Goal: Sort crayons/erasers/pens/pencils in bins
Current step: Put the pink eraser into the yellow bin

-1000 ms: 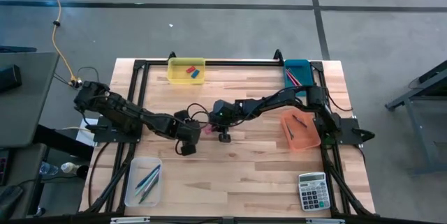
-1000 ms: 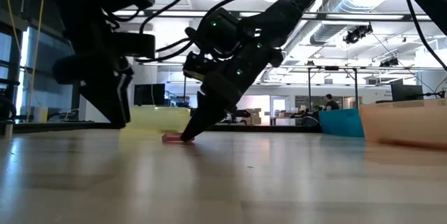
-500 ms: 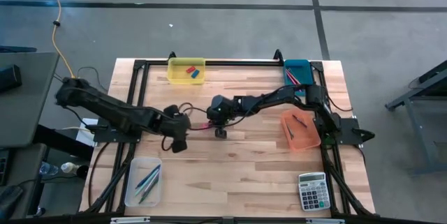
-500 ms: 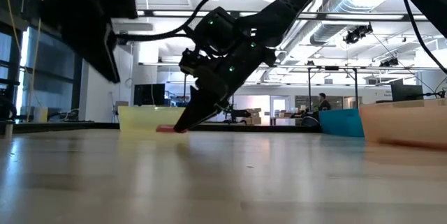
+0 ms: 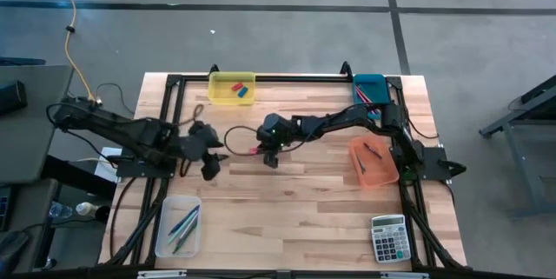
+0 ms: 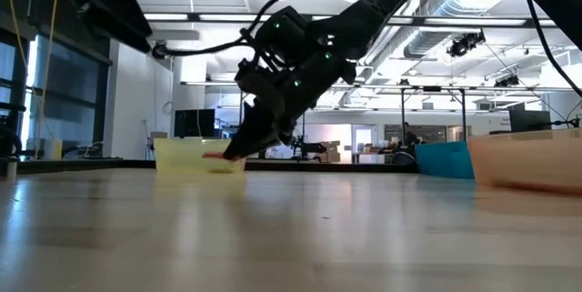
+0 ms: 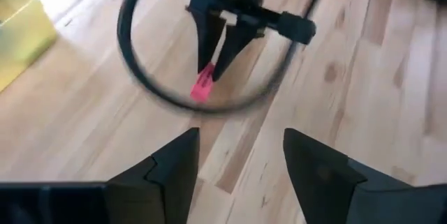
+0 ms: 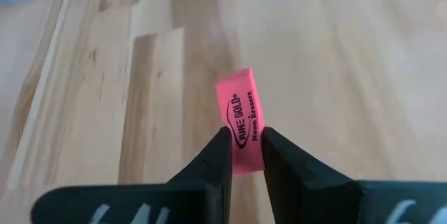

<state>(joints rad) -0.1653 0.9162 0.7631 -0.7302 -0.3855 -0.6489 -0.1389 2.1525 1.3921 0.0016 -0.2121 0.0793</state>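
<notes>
A pink eraser (image 5: 254, 150) sits in my shut right gripper (image 8: 242, 155) near the table's middle. It also shows in the low view (image 6: 214, 155) and the left wrist view (image 7: 202, 86). My left gripper (image 7: 241, 161) is open and holds nothing; it hovers left of the eraser (image 5: 208, 169). The yellow bin (image 5: 232, 89) at the far edge holds a blue and a red eraser. The teal bin (image 5: 369, 88) stands at the far right, the orange bin (image 5: 373, 162) at the right, and the clear bin (image 5: 180, 225) at the near left. My right gripper pinches the pink eraser by one end (image 8: 243, 151) between its two fingertips (image 8: 218, 158). The fingers slant down from the table's right side. The rest of the eraser sticks out past the fingertips (image 6: 214, 155) and appears lifted clear of the table.
A grey calculator (image 5: 388, 238) lies at the near right corner. Thin coloured sticks lie in the clear, teal and orange bins. A black cable loops between the two arms (image 5: 233, 140). Bare wood stretches across the table's near middle (image 5: 287, 218).
My left arm has drawn back toward the table's left edge, away from the eraser. My right gripper, shut on the pink eraser throughout, has raised it off the table and carried it a little toward the far edge.
</notes>
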